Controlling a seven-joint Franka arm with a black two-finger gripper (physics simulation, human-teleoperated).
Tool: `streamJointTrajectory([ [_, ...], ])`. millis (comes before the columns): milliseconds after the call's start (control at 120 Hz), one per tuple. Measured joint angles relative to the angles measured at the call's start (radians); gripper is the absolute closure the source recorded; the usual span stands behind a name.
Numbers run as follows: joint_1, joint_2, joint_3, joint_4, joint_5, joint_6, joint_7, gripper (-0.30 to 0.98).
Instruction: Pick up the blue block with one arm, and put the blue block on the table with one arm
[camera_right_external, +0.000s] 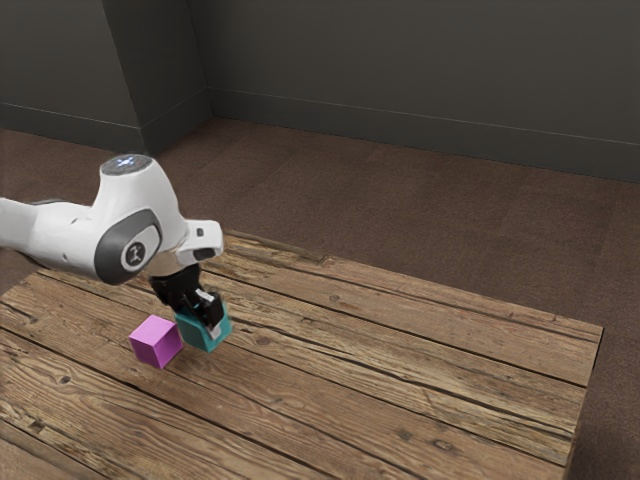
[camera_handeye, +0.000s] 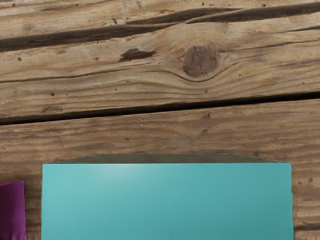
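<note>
One slim gap between purple block (camera_right_external: 155, 342) and blue block (camera_right_external: 208, 340) under the hand (camera_right_external: 203, 318), table end (camera_right_external: 577, 400) well apart, grip impossible to tell.

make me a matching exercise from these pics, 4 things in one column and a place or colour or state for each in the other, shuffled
Things
1. glossy blue-green block
2. magenta cube-shaped block
3. white jointed robot arm
4. wooden plank table

Descriptions
A. reaches in from the exterior view's left
B. brown, with knots and dark gaps
C. directly at the black gripper
D. pinkish purple, standing beside the block at the gripper

Right pairs: 1-C, 2-D, 3-A, 4-B
</note>
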Motion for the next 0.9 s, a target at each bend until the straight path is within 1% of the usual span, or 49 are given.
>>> streamJointTrajectory([
  [100, 0.003, 0.019, -0.005, -0.004, -0.011, 0.001, -0.023, 0.32],
  [233, -0.041, 0.044, -0.007, -0.006, -0.018, 0.000, -0.047, 0.30],
  [375, -0.067, 0.050, -0.007, -0.005, -0.027, -0.003, -0.057, 0.19],
  [542, -0.057, 0.048, -0.005, 0.014, -0.030, -0.006, -0.065, 0.10],
  [575, -0.052, 0.047, -0.003, 0.053, -0.031, -0.016, -0.066, 0.09],
  [625, -0.047, 0.053, 0.002, 0.179, -0.032, -0.071, -0.070, 0.08],
  [658, -0.059, 0.058, 0.021, 0.272, -0.032, -0.116, -0.073, 0.07],
  [758, -0.129, 0.071, 0.112, 0.522, -0.033, -0.272, -0.080, 0.05],
  [808, -0.190, 0.072, 0.184, 0.637, -0.033, -0.367, -0.082, 0.05],
  [850, -0.235, 0.069, 0.239, 0.695, -0.033, -0.444, -0.083, 0.04],
  [900, -0.284, 0.060, 0.300, 0.722, -0.039, -0.523, -0.081, 0.04],
])
